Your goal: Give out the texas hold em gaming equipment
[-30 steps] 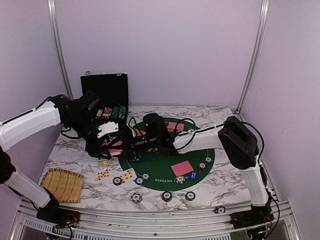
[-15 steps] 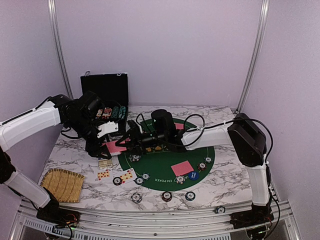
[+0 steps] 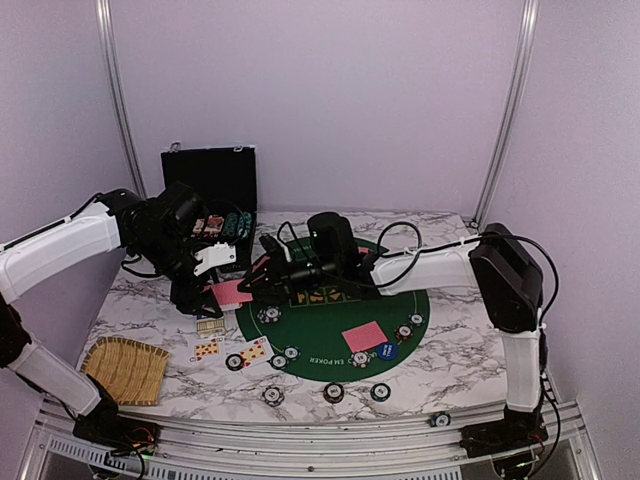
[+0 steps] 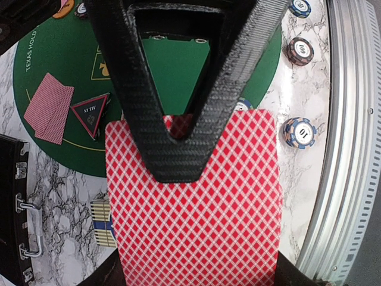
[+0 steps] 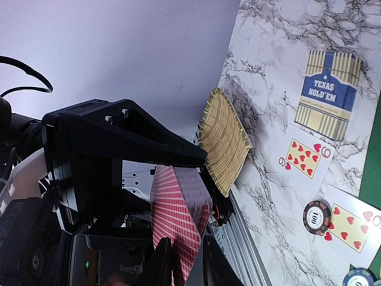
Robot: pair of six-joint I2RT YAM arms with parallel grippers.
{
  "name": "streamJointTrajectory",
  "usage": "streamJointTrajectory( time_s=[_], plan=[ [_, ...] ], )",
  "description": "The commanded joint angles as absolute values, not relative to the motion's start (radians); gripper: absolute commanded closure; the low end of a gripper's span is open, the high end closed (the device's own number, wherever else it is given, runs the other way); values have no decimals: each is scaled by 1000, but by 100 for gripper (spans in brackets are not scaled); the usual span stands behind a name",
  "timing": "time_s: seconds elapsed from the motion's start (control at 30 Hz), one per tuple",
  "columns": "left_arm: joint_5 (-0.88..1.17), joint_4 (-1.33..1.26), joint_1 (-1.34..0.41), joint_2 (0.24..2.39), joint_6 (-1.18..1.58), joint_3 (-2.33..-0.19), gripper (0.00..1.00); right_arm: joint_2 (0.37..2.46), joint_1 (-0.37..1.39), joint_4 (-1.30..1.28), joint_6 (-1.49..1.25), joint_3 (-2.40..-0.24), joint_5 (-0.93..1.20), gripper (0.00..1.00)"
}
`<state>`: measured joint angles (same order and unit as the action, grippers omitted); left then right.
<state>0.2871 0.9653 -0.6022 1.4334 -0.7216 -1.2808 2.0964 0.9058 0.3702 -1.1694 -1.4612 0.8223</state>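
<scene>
My left gripper (image 3: pixel 205 290) is shut on a stack of red-backed playing cards (image 4: pixel 196 202), held above the table's left side. My right gripper (image 3: pixel 258 282) meets it from the right, its fingers (image 5: pixel 161 268) pinched on one red-backed card (image 5: pixel 178 226) of that stack. Its black finger lies over the stack in the left wrist view. Striped poker chips (image 3: pixel 333 392) sit along the front edge and on the green felt mat (image 3: pixel 330 305). A pair of red-backed cards (image 3: pixel 364 336), a blue round button (image 3: pixel 386 351) and a dark triangular button (image 4: pixel 90 113) lie on the felt.
The open black chip case (image 3: pixel 210 185) stands at the back left. A woven straw mat (image 3: pixel 125 368) lies at the front left. A striped card box (image 3: pixel 210 325) and two face-up cards (image 3: pixel 254 349) lie beside the felt.
My right gripper's fingers have narrowed onto a card of the stack, and the right arm has shifted a little to the right. The left arm has stayed put.
</scene>
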Motion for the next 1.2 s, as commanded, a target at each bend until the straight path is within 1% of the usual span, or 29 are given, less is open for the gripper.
streamJointTrajectory(
  time_s=[0.0,0.1,0.3,0.83,1.17],
  plan=[
    [296,965,-600,1408,-727,-1276,100,2051,896,335,-1155,-1466,827,86],
    [297,965,-600,1409,-727,-1276,100,2046,891,328,-1159,-1465,833,93],
    [290,965,-600,1409,-728,-1276,100,2019,878,315,-1158,-1446,839,99],
    [281,966,-600,1408,-731,-1268,100,1978,822,311,-1163,-1384,871,100],
    [277,966,-600,1409,-733,-1271,100,1929,716,363,-1186,-1316,899,100]
  ],
)
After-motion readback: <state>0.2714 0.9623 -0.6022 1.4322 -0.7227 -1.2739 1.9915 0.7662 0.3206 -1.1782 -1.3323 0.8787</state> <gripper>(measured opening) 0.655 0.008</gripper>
